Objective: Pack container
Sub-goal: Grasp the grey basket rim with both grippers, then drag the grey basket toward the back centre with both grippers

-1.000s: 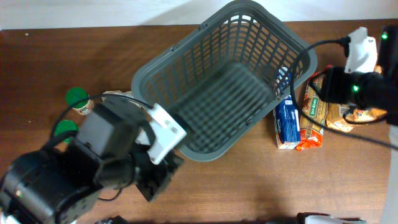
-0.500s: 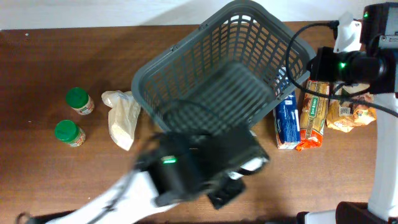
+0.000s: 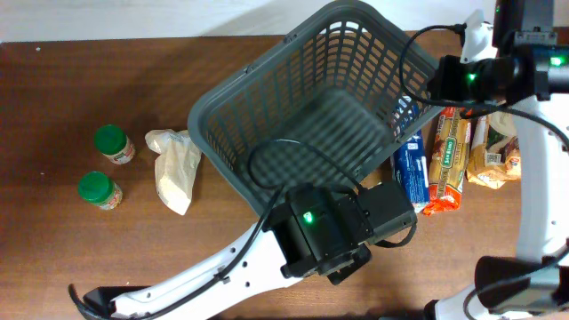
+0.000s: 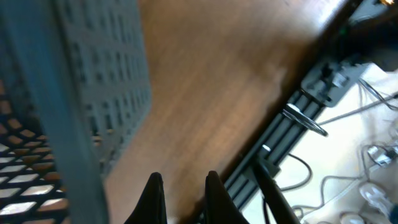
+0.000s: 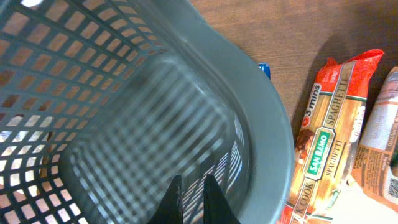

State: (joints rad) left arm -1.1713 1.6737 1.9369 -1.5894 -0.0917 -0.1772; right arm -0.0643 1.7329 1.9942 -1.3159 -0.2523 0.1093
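The container [image 3: 320,116], a dark grey slotted basket, lies at an angle mid-table with nothing showing inside it. My left gripper [image 4: 185,200] is shut on nothing, high over bare wood just off the basket's near corner [image 4: 74,124]. From overhead, the left wrist [image 3: 333,227] hides its fingers. My right gripper [image 5: 193,200] is shut and empty, hanging over the basket's inside by the right rim [image 5: 261,118]. The right wrist [image 3: 471,76] sits above that rim in the overhead view.
Two green-lidded jars [image 3: 111,142] [image 3: 96,188] and a cream bag [image 3: 178,164] lie left of the basket. On its right lie a blue box [image 3: 411,173], a spaghetti packet [image 3: 447,160] [image 5: 323,155] and another packet [image 3: 498,164]. The table's front edge and rails [image 4: 298,130] are close to the left gripper.
My left arm has swung from the jars' side rightward along the basket's front. My right gripper has shut and moved down and left from above the packets to the basket's rim.
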